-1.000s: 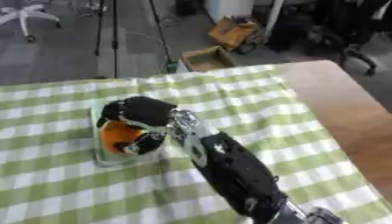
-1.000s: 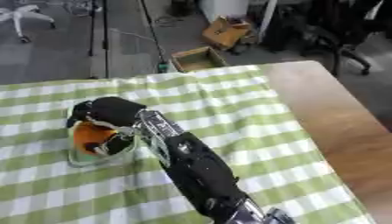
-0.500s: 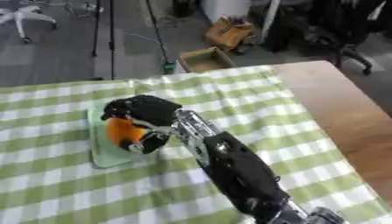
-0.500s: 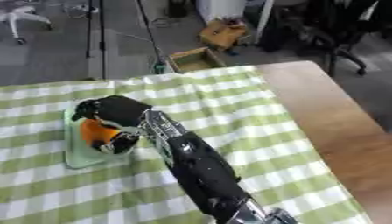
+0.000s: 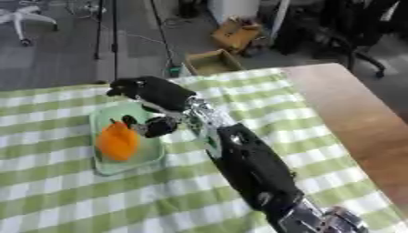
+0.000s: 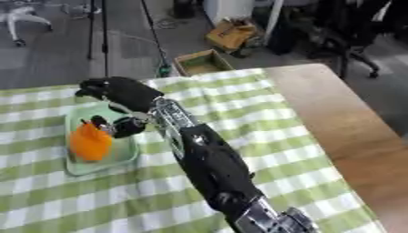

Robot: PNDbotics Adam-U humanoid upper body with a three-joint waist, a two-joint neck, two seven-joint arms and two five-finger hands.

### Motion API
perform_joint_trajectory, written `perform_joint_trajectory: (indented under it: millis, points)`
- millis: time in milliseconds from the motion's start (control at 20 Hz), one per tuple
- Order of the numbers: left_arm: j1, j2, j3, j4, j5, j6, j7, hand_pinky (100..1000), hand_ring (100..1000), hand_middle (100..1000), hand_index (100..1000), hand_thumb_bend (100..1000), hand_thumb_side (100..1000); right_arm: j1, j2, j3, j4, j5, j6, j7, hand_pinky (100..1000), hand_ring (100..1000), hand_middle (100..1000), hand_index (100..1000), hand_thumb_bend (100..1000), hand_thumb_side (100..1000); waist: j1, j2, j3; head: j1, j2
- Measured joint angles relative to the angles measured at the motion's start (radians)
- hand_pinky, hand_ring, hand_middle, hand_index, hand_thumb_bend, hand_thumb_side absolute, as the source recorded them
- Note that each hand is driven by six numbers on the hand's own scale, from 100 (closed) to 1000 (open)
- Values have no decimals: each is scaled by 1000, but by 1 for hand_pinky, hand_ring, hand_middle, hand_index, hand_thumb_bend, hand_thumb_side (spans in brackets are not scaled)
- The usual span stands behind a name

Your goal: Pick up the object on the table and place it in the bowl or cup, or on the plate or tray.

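Observation:
An orange object [image 5: 117,141] lies in a pale green tray [image 5: 108,166] on the green-and-white checked cloth, left of centre. My right hand [image 5: 155,94] hovers over the tray's far right part, open, its fingers spread above the orange object and its thumb [image 5: 155,126] just right of it. Nothing is held between them. The black right arm [image 5: 247,168] runs from the lower right up to the tray. My left hand shows in no view.
The checked cloth [image 5: 63,205] covers the table's left and middle; bare wooden tabletop [image 5: 359,123] runs along the right. Beyond the far edge are cardboard boxes [image 5: 209,61], stands and an office chair [image 5: 354,41] on the floor.
The right hand was curled round the orange object over the tray. It has since opened and lifted back a little, and the orange object now lies free in the tray.

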Motion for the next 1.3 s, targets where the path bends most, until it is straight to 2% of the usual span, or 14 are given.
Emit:
perform_joint_trajectory:
  millis: [200, 400, 650, 700, 750, 800, 1050, 1300]
  points:
    - [2, -2, 1, 0, 0, 2, 2, 770, 659, 736, 858, 355, 865, 38, -43, -13, -127, -102, 36, -29, 804, 797, 869, 929, 186, 214, 0, 0, -24, 14, -6]
    - [5, -3, 6, 0, -2, 6, 8, 770, 659, 736, 857, 356, 868, 133, -106, -27, -319, -247, 75, -49, 772, 780, 853, 927, 175, 216, 0, 0, -56, 31, -8]
    - [14, -3, 14, 0, -10, 10, 16, 772, 675, 747, 859, 365, 867, 286, -158, -39, -550, -486, 123, -27, 742, 764, 839, 930, 134, 264, 0, 0, -84, 50, -9]
    - [14, -3, 15, 0, -11, 11, 18, 772, 684, 755, 863, 370, 864, 321, -169, -43, -590, -542, 133, -17, 722, 755, 831, 930, 101, 301, 0, 0, -88, 55, -9]
    - [14, -3, 18, 0, -13, 11, 20, 772, 684, 755, 863, 370, 864, 357, -180, -50, -630, -600, 143, -7, 722, 755, 831, 930, 101, 301, 0, 0, -92, 59, -9]
    - [14, -3, 19, 0, -15, 12, 22, 773, 691, 762, 869, 372, 862, 391, -192, -58, -665, -656, 155, 4, 704, 745, 825, 930, 100, 337, 0, 0, -95, 63, -9]
    - [22, -3, 26, 0, -23, 12, 31, 774, 716, 782, 892, 376, 862, 508, -239, -113, -787, -870, 227, 44, 690, 739, 820, 932, 100, 360, 0, 0, -116, 80, -8]
    - [23, -3, 31, 0, -28, 14, 37, 775, 739, 799, 901, 383, 857, 580, -246, -163, -869, -960, 270, 44, 678, 733, 815, 932, 100, 374, 0, 0, -119, 105, 3]
